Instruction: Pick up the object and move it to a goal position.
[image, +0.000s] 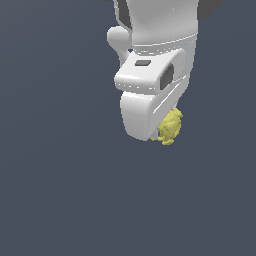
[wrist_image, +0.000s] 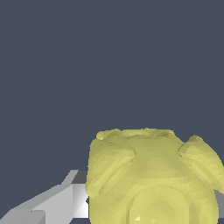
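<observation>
Against a plain slate-blue backdrop, the white pincer (image: 159, 134) hangs from the arm, clamped on the pale-yellow lumpy object (image: 171, 127), which juts from its lower tip toward the exterior view's right; a grey finger (wrist_image: 52, 203) presses its side.

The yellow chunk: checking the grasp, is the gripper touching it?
Touching. In the wrist view a grey finger butts against the yellow chunk; the exterior view shows it tucked against the gripper.

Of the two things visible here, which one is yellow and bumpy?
The small lumpy chunk at the gripper tip; the gripper itself is smooth and white.
</observation>
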